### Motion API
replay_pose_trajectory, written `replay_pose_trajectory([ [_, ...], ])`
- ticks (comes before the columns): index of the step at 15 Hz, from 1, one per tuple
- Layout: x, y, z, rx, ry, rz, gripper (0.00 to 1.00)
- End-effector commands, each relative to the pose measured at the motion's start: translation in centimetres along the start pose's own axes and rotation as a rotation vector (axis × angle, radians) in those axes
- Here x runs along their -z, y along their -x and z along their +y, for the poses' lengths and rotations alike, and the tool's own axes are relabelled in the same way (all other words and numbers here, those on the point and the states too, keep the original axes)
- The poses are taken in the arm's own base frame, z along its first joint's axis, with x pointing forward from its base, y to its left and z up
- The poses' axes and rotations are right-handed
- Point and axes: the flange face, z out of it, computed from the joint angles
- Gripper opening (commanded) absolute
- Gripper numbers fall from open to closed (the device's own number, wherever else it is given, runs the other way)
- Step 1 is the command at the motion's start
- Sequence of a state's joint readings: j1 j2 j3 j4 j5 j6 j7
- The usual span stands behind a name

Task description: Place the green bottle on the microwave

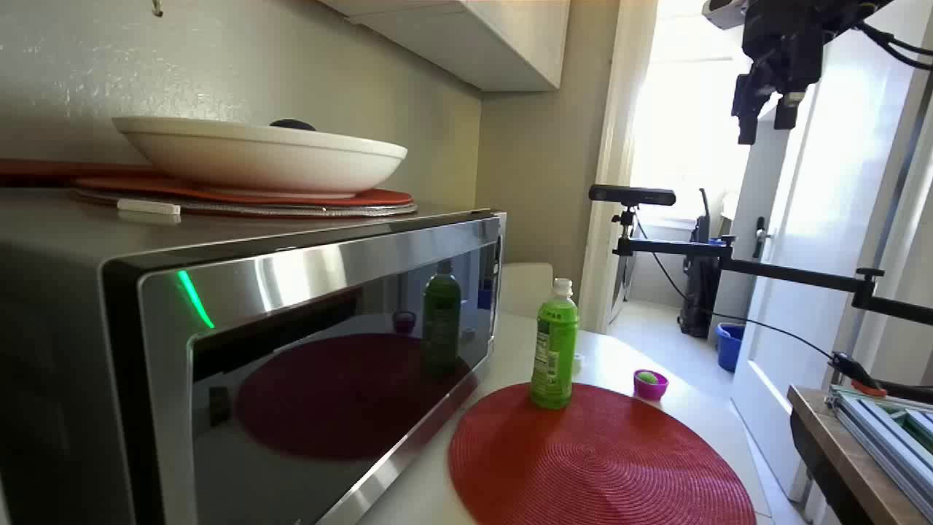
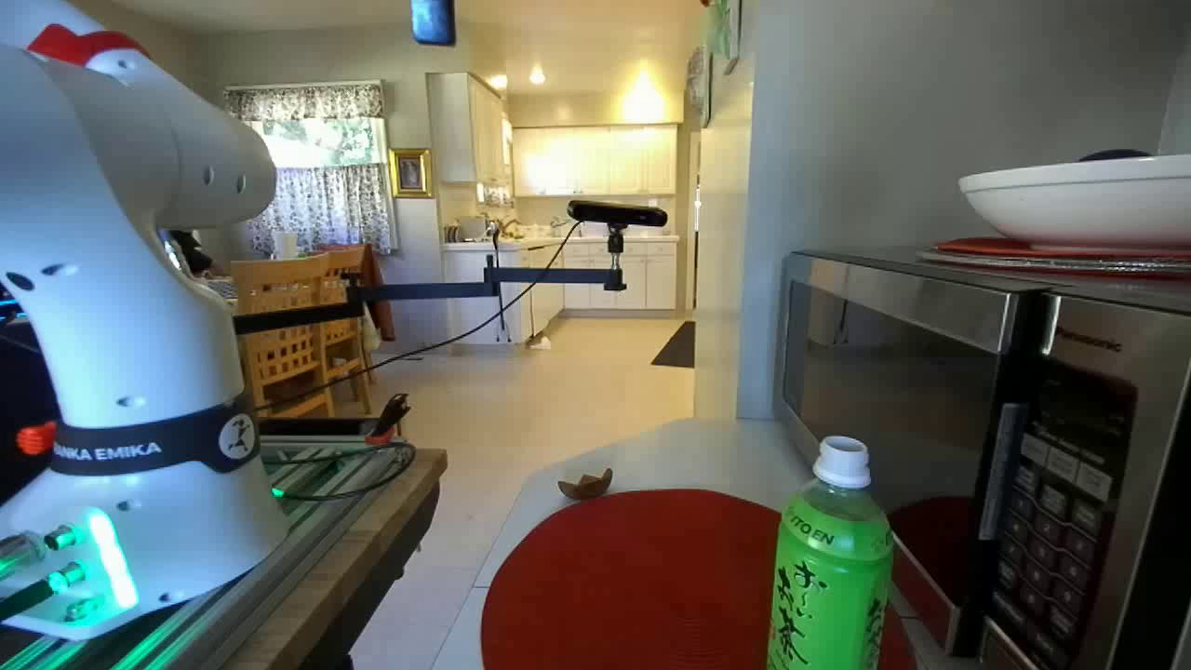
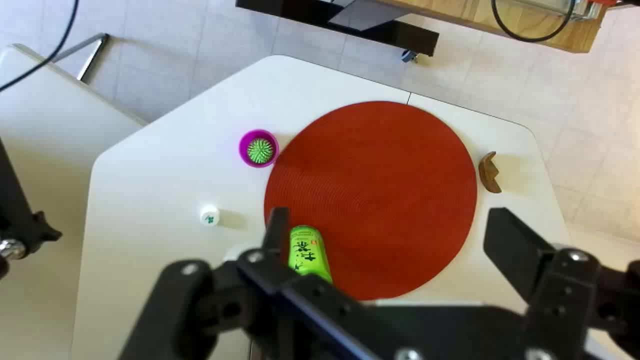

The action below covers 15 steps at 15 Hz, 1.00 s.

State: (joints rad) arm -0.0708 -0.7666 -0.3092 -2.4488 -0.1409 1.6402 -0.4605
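The green bottle [image 1: 555, 357] with a white cap stands upright on the round red mat, close to the microwave's front. It also shows in an exterior view [image 2: 828, 577], cut by the lower edge, and in the wrist view [image 3: 309, 250], partly hidden behind the left finger. The silver and black microwave [image 1: 306, 277] stands beside the mat with its door shut; it also shows in an exterior view [image 2: 903, 288]. My gripper [image 1: 765, 130] is high above the table, well apart from the bottle. In the wrist view [image 3: 389, 220] its fingers are wide apart with nothing between them.
A white bowl [image 1: 262, 157] on red mats and a small white stick [image 1: 149, 209] rest on the microwave. The red mat [image 3: 370, 190] has a pink cup [image 3: 243, 150] with a spiky green ball, a white cap-like piece [image 3: 209, 215] and a brown piece [image 3: 489, 172] around it.
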Motion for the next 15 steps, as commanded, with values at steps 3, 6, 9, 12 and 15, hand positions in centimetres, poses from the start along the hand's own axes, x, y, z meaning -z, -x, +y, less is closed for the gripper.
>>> replay_pose_trajectory([
  [3, 0.1, 0.0, 0.0, 0.0, 0.0, -0.001, 1.0],
  [6, 0.1, 0.0, 0.0, 0.0, 0.0, -0.001, 1.0],
  [9, -0.2, -0.1, 0.2, -0.001, 0.003, 0.008, 1.0],
  [12, -1.1, -0.4, 0.2, -0.006, 0.046, 0.083, 1.0],
  [15, -2.7, -1.0, 0.0, -0.001, 0.091, 0.165, 1.0],
])
